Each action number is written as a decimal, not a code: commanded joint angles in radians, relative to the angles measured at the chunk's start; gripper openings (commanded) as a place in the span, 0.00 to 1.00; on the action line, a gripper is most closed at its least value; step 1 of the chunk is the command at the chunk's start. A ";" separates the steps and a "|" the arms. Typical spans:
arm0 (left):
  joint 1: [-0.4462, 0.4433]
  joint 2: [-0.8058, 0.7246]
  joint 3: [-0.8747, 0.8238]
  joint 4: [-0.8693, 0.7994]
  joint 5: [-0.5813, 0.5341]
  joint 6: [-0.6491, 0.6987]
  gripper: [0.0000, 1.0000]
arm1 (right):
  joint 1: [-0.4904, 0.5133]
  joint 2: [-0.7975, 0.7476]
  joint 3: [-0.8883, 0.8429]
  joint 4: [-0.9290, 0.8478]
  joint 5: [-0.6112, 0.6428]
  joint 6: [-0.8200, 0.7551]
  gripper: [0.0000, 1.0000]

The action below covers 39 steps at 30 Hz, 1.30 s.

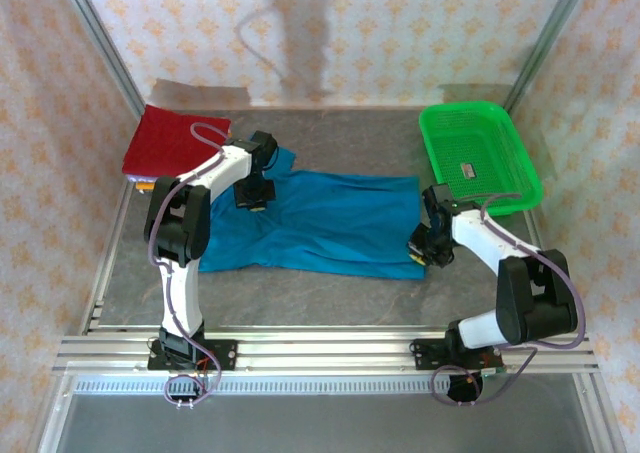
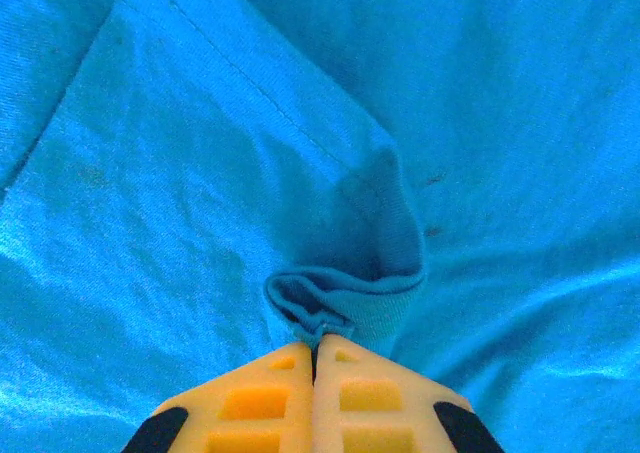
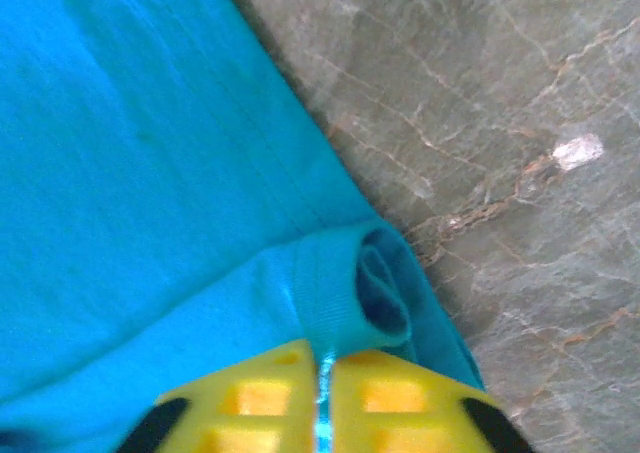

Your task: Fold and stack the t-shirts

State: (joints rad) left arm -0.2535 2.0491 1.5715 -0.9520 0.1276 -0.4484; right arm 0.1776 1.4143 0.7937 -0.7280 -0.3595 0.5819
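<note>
The teal shirt (image 1: 330, 223) lay spread across the middle of the desk (image 1: 330, 298), rumpled at its left end and flatter toward the right. The left hand (image 2: 315, 348) was pressed shut on a small bunched fold of that cloth near the shirt's far left part. The right hand (image 3: 325, 358) was closed on a rolled lip at the shirt's right edge, with bare desk just beside it. A folded red shirt (image 1: 170, 141) sat at the far left corner, apart from the teal shirt. A green basket (image 1: 465, 111) stood at the far right.

The step in hand looked like the first fold of the teal shirt, with both pinches still held and the cloth already folded over lengthwise and laid down. The next move probably called for both hands to open and let go of their edges, leaving the cloth lying where it was. A pull from one side alone could drag the shirt or slip a pinch.
</note>
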 commanded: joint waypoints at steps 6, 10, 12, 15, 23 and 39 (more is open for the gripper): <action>0.008 -0.001 -0.001 -0.014 -0.011 -0.004 0.00 | -0.007 0.083 0.128 -0.034 0.082 -0.022 0.05; 0.008 0.000 0.002 -0.020 -0.014 -0.001 0.00 | -0.006 0.153 0.176 -0.028 0.132 -0.016 0.04; 0.008 0.000 0.002 -0.021 -0.014 0.001 0.00 | -0.006 0.189 0.201 -0.022 0.150 -0.010 0.04; 0.008 -0.002 0.001 -0.022 -0.016 0.001 0.00 | -0.007 0.230 0.233 -0.018 0.208 -0.001 0.07; 0.008 -0.010 -0.005 -0.022 -0.011 0.002 0.00 | -0.006 0.211 0.282 -0.033 0.200 -0.019 0.30; 0.008 -0.211 -0.060 -0.007 0.008 -0.008 0.37 | 0.212 0.080 0.127 0.047 0.040 0.101 0.41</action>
State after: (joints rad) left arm -0.2535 1.9411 1.5246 -0.9516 0.1368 -0.4507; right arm 0.3630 1.4593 0.9546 -0.7338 -0.2947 0.6186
